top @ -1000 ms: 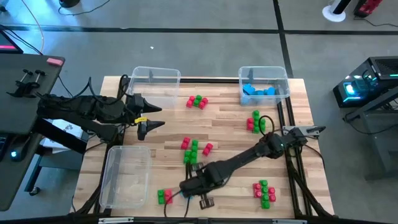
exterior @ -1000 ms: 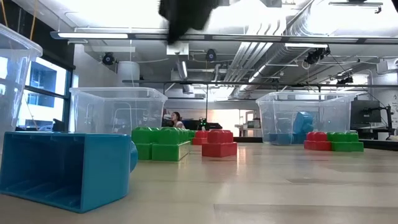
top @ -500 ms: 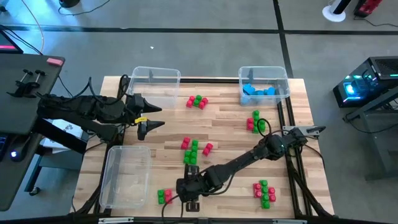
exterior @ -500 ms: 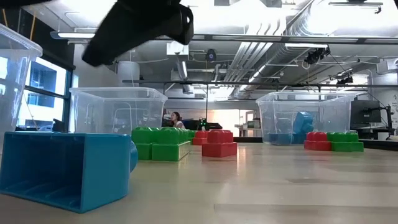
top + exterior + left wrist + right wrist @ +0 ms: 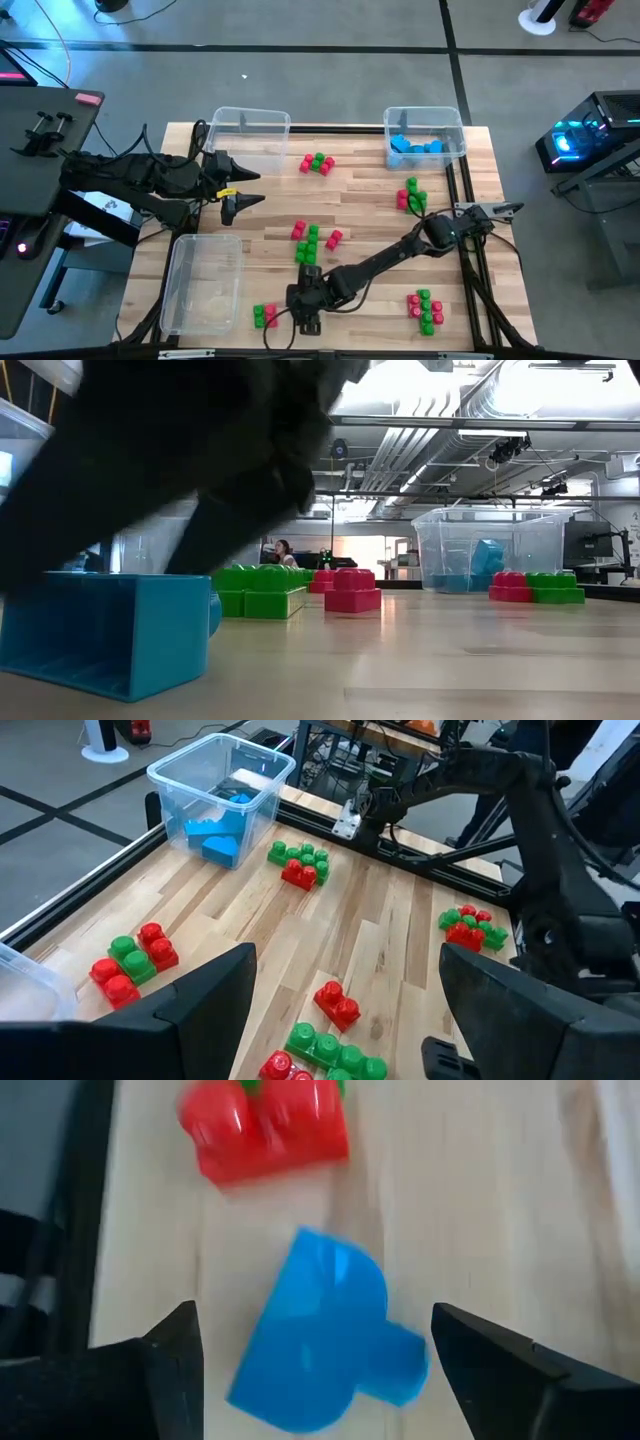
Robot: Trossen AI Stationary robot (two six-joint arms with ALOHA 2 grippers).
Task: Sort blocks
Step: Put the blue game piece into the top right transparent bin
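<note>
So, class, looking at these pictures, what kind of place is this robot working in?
Most likely a robotics lab or workshop: a wooden table with clear bins, exposed ceiling ducts, and a computer tower on a bare grey floor.

The right arm reaches from the right edge of the worktop (image 5: 380,200) diagonally across to its near edge, wrist bent down, with the right pincer (image 5: 305,310) low over the wood and its two fingers (image 5: 160,1370) spread wide apart, gripping nothing. The left arm lies folded at the left side, its left pincer (image 5: 240,185) raised above the worktop with fingers (image 5: 190,1010) spread wide and empty.
</note>
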